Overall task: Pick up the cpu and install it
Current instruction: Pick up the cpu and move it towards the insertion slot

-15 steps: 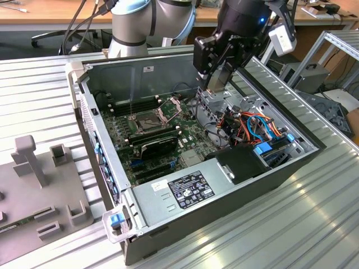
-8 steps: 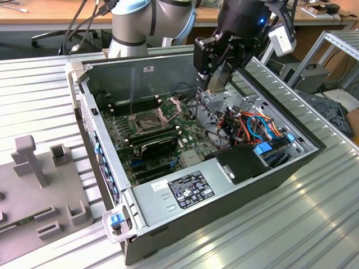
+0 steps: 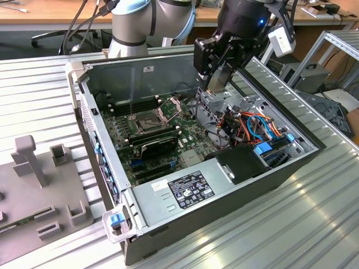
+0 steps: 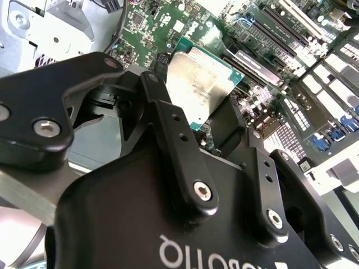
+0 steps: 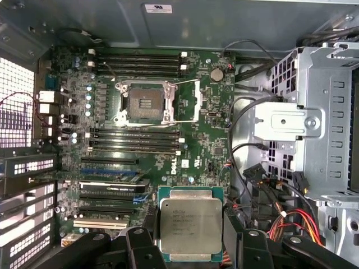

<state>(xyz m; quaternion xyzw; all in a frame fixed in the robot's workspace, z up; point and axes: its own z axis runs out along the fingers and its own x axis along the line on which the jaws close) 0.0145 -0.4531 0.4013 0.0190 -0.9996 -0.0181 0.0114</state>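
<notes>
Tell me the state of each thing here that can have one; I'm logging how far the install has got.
hand: shut on the cpu.
cpu: held aloft by its edges, metal top showing in both wrist views, not yet in the socket.
socket: empty, its metal frame swung open.
computer case: side open, insides exposed.
</notes>
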